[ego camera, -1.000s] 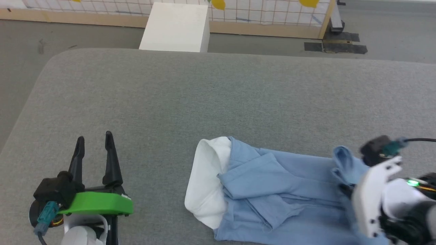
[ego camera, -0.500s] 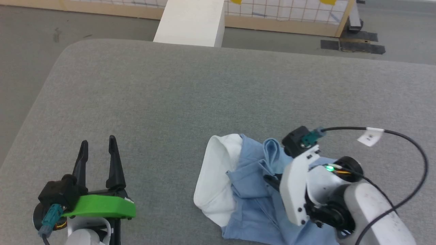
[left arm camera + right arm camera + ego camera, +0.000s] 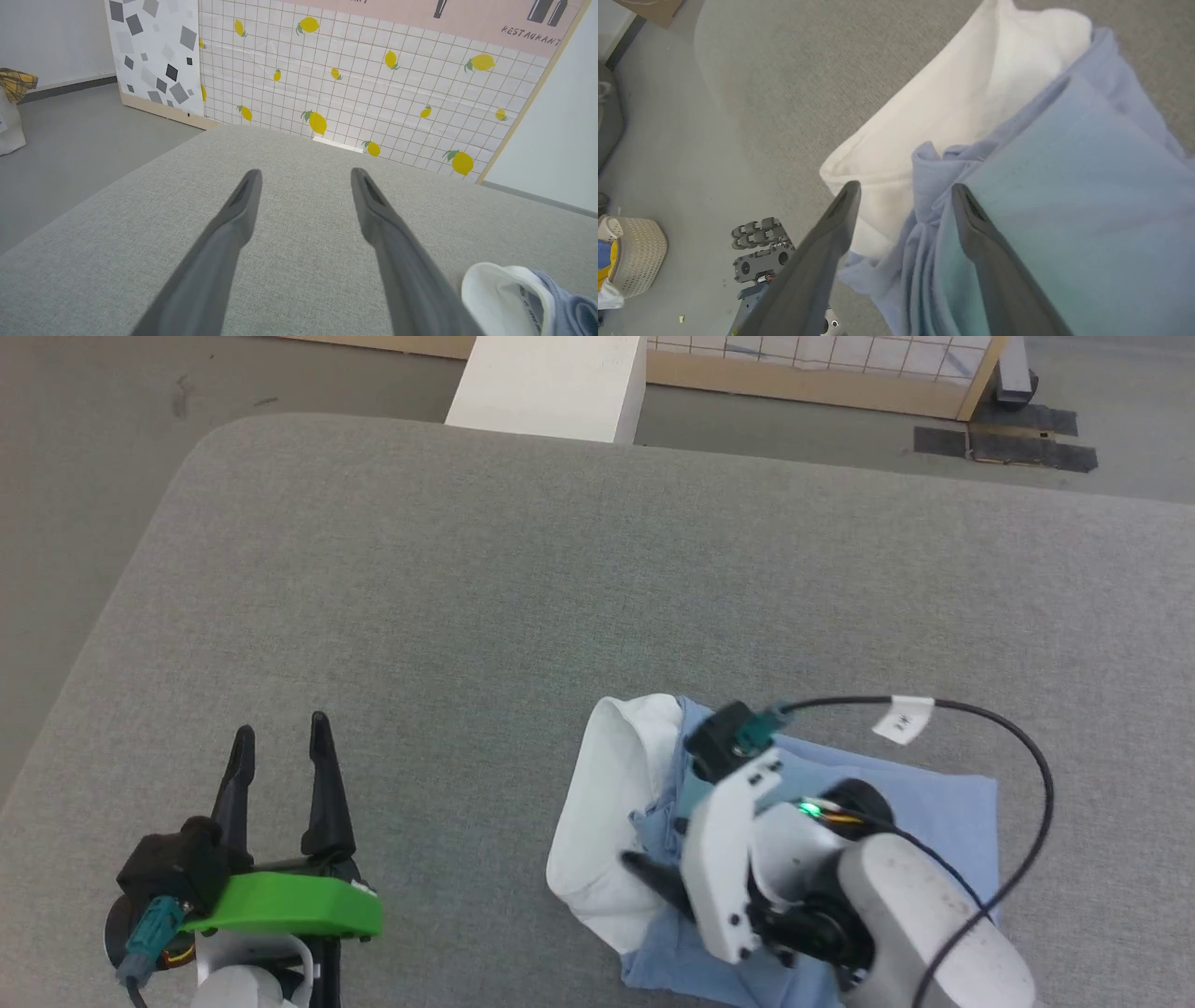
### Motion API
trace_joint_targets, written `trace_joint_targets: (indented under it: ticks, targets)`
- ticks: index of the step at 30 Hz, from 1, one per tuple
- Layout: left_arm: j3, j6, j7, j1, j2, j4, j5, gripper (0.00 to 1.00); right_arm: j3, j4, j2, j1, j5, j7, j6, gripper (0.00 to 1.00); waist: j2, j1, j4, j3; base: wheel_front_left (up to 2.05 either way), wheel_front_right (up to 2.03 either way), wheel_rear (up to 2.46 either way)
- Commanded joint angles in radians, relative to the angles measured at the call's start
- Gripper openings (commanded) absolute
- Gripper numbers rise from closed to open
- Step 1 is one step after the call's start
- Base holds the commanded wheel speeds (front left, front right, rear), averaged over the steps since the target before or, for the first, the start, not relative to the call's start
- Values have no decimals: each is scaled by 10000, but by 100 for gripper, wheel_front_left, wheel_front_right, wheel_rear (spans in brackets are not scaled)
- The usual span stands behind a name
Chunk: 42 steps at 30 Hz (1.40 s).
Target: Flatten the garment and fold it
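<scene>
Two grippers: left gripper [image 3: 282,728] spread wide and empty near the worktop's [image 3: 560,569] front-left corner; right gripper [image 3: 906,187] has its fingers apart over the cloth, pinching nothing.
Garment: the garment [image 3: 934,807] lies folded over at the front edge, right of middle, white lining [image 3: 607,803] showing.
Handling: likely light and limp; it will sag and won't hold a shape.
Hold: a doubled outer edge, not the middle.

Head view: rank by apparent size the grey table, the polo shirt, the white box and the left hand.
Grey table
polo shirt
left hand and white box: unranked, since the hand is nearer and the box is cropped.
</scene>
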Motion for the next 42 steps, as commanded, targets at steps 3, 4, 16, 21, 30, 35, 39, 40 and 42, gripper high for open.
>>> trace_joint_targets:
  ticks: [3,4,16,21,30,35,39,40,42]
  targets:
    - [109,-99,-47,-38,-76,56,90,100,322,-282,157,-483,495,-399,-15,100,0,0,-102,-103,0,0,0]
    - [139,-109,-47,-28,-76,65,100,100,379,-394,179,-576,679,-569,-15,100,0,0,-149,-145,0,0,0]
    - [333,-163,-47,236,-52,-101,370,100,-1671,-2080,-694,-121,-195,-2210,-15,100,0,0,-1030,-633,0,0,0]
    - [305,-186,-47,343,-63,-123,464,100,-3663,-2732,-1116,1256,-1040,-2228,-15,100,0,0,-1301,-655,0,0,0]
    - [309,-216,-47,458,-78,-115,492,100,-4698,-2310,-1252,3160,-2053,-1526,-15,100,0,0,-1398,-563,0,0,0]
    - [270,-239,-47,321,-62,-111,517,100,-4478,-1402,-1031,3230,-2353,-1434,-15,100,0,0,-1269,-384,0,0,0]
    - [238,-245,-47,226,-41,-75,524,100,-4054,-744,-856,2971,-2318,-1443,-15,100,0,0,-1171,-275,0,0,0]
    - [232,-240,-47,214,-40,-67,524,100,-3931,-581,-844,2908,-2297,-1410,-15,100,0,0,-1149,-257,0,0,0]
    - [220,-231,-47,206,-39,-52,524,100,-3777,-354,-835,2798,-2238,-1396,-15,100,0,0,-1116,-230,0,0,0]
